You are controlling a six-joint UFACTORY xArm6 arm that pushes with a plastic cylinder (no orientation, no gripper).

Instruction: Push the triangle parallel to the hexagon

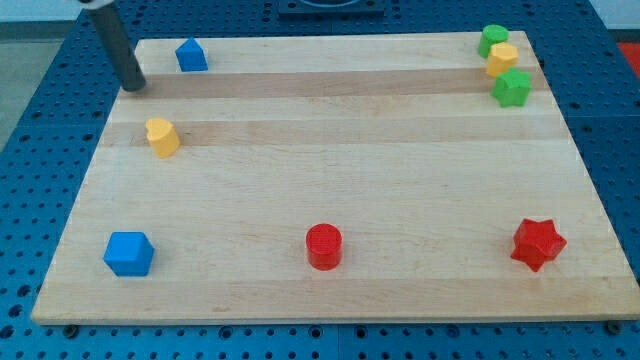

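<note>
A small blue triangle-like block (191,55) sits near the board's top left corner. A red cylinder (324,246) sits at the bottom middle. My tip (133,85) rests on the board at the top left, just left of and below the blue triangle, apart from it. A yellow block (162,137) lies below my tip.
A blue cube (129,253) sits at the bottom left. A red star (538,243) sits at the bottom right. At the top right, a green block (492,41), a yellow block (502,59) and a green star (512,88) cluster together. The wooden board (330,130) has blue pegboard around it.
</note>
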